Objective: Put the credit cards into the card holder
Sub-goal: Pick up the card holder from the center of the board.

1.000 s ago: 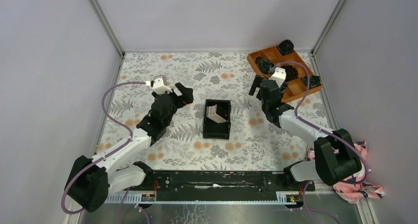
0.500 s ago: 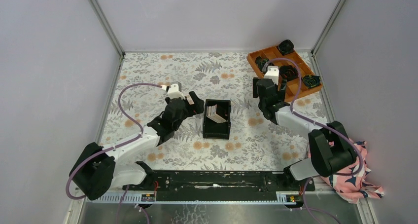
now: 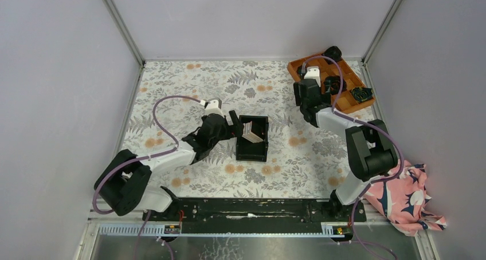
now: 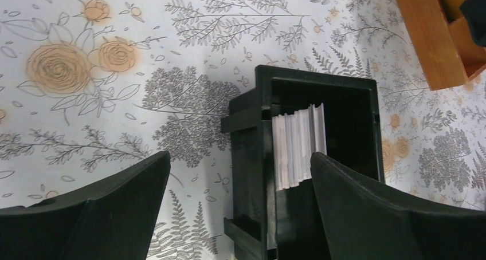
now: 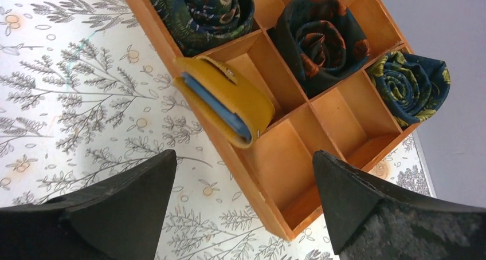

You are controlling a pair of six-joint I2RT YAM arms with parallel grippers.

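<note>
The flower-printed table (image 3: 189, 82) carried everything. At its far right corner sat the orange compartment tray (image 3: 351, 103), with dark rolled rosettes (image 5: 318, 39) in several of its cells. Near the middle stood the black bin (image 3: 252, 151). The left gripper (image 4: 239, 157) hung by the bin's left wall, its fingers spread wide and holding nothing. The right gripper (image 5: 243, 157) hovered over the tray's near edge, its fingers likewise wide apart and empty. Below it the card holder (image 5: 229, 99) lay folded shut, tan outside with a blue edge showing, resting on the tray's outer wall. The credit cards (image 4: 298, 145) stood on edge, packed together inside the bin toward its far end.
</note>
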